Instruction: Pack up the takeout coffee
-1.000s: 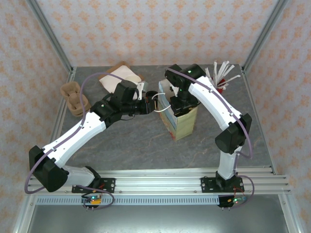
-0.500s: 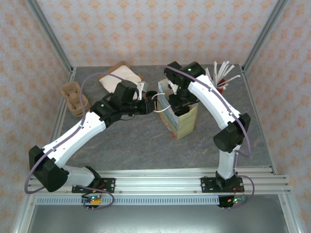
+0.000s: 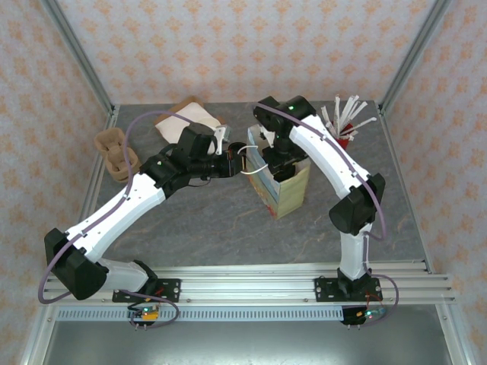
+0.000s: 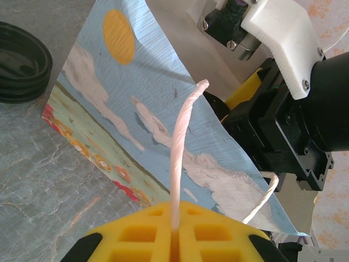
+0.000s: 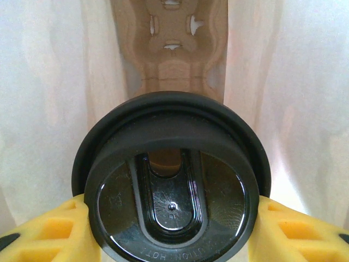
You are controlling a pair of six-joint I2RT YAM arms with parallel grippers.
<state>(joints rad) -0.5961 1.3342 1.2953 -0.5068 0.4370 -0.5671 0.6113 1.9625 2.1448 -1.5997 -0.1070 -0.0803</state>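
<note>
The takeout coffee (image 5: 172, 191) shows its round black lid from above, and the cup body is hidden beneath it. My right gripper (image 5: 173, 229) is shut on the lid's sides with yellow fingers (image 5: 52, 232). It holds the coffee inside the paper bag (image 3: 288, 192), whose white inner walls (image 5: 49, 109) rise on both sides. A brown cardboard carrier (image 5: 172, 49) lies at the bag's bottom. My left gripper (image 4: 174, 234) is shut on the bag's white twisted handle (image 4: 182, 142), just left of the bag mouth. The bag's printed side (image 4: 125, 125) has a sky and a sun.
Brown cup carriers (image 3: 116, 156) sit at the left edge and a tan paper stack (image 3: 186, 120) lies at the back. A red holder of white sticks (image 3: 346, 122) stands at the back right. Stacked black lids (image 4: 22, 60) lie beside the bag.
My right arm has shifted a little to the left and back at the bag's mouth, still holding the coffee. The left gripper keeps its hold on the handle.
</note>
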